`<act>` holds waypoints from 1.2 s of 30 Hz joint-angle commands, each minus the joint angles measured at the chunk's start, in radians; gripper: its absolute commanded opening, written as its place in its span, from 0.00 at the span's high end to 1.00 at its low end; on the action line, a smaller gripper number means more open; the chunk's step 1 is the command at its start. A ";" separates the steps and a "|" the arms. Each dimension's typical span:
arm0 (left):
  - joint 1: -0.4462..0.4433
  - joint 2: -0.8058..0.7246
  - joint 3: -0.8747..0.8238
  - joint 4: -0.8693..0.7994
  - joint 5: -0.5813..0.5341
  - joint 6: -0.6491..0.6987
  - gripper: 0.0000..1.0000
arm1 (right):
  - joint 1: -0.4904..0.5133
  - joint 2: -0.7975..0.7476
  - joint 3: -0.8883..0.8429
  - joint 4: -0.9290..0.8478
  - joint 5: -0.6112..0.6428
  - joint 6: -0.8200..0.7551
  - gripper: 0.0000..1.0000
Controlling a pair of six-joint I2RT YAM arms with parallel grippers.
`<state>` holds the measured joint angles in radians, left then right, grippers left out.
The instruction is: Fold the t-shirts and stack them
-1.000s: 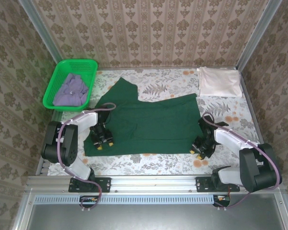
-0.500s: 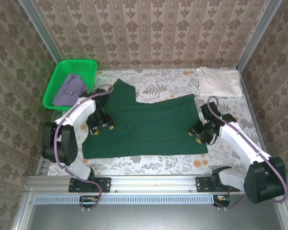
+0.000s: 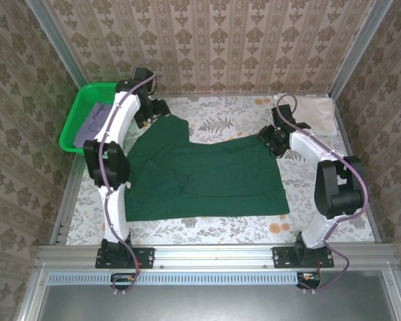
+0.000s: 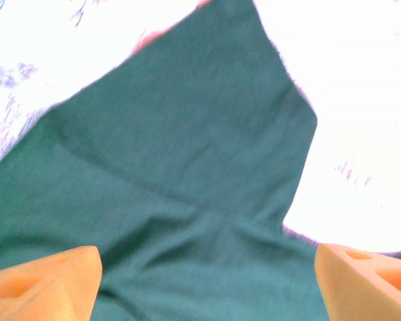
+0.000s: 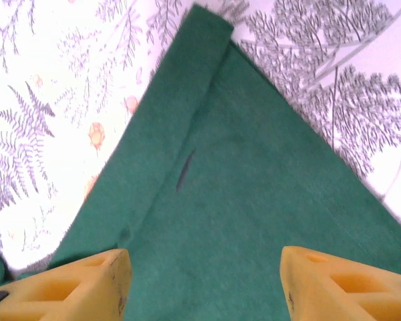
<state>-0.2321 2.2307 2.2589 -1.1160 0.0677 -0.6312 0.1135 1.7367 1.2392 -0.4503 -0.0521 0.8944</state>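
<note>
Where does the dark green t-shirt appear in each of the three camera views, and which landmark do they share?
Top external: the dark green t-shirt lies spread across the middle.
Left wrist: the t-shirt fills the centre, tapering toward the top.
Right wrist: one t-shirt corner points up at centre.
Shared landmark: the floral tablecloth around it.

Spread t-shirt (image 3: 207, 175) centre, basket (image 3: 75, 118) back left, folded t-shirt (image 3: 321, 115) back right

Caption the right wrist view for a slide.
Right gripper open, fingers framing a corner of the dark green t-shirt on the floral table.
</note>
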 commanded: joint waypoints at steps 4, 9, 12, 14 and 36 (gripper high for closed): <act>0.039 0.288 0.359 0.005 0.090 0.019 0.18 | -0.014 0.048 0.050 0.029 0.037 0.019 0.38; 0.041 0.370 0.353 0.223 0.089 0.001 0.21 | -0.011 0.037 0.057 0.027 0.038 -0.029 0.38; 0.043 0.418 0.364 0.334 0.070 0.029 0.21 | -0.013 0.048 0.065 0.067 0.059 -0.056 0.38; 0.045 0.447 0.381 0.376 0.055 0.041 0.21 | -0.014 0.065 0.092 0.050 0.055 -0.065 0.38; 0.061 0.545 0.395 0.391 0.022 0.113 0.39 | -0.021 0.244 0.232 0.083 -0.037 -0.045 0.39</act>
<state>-0.1856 2.7697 2.6617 -0.7052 0.0757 -0.5262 0.0978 1.9591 1.4380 -0.3759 -0.0753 0.8406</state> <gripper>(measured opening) 0.611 0.615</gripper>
